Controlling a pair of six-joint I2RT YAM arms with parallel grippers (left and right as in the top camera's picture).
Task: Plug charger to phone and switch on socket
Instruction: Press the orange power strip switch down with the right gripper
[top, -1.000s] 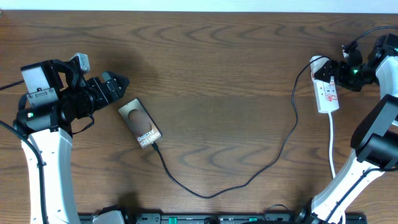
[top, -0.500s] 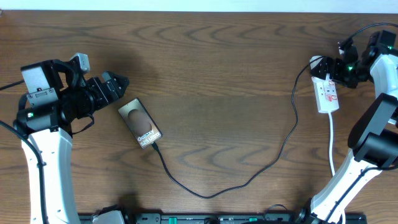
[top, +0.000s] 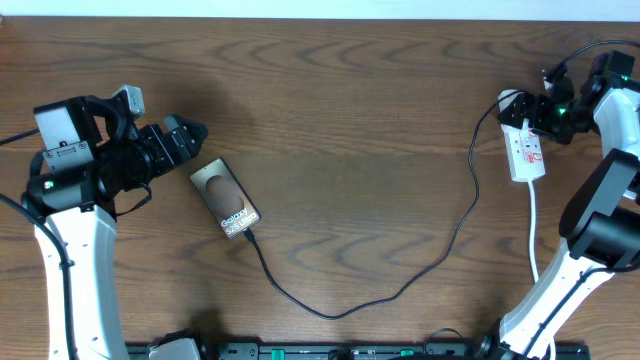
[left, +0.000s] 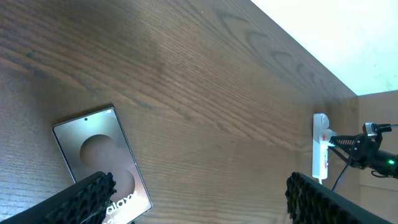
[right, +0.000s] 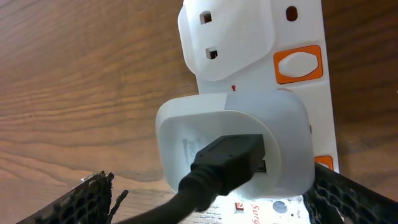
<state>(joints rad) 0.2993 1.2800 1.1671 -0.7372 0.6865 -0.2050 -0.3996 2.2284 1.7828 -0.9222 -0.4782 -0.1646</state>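
The phone (top: 226, 198) lies face up left of centre; it also shows in the left wrist view (left: 99, 155). The black charger cable (top: 400, 288) runs from the phone's near end in a long loop to a white adapter (right: 233, 143) plugged into the socket strip (top: 526, 152). My left gripper (top: 192, 133) is open and empty, just left of the phone; its fingers show in the wrist view (left: 200, 186). My right gripper (top: 545, 110) is open over the strip's far end, its fingers (right: 211, 190) either side of the adapter. An orange switch (right: 297, 64) sits beside a free outlet.
The strip's white cord (top: 535, 230) runs toward the near right edge beside my right arm. The wooden table (top: 350, 130) ends at a pale far edge. The strip also shows far off in the left wrist view (left: 320, 149).
My right gripper has shifted a little left and farther along the strip's far end. The left arm, phone and cable have not moved.
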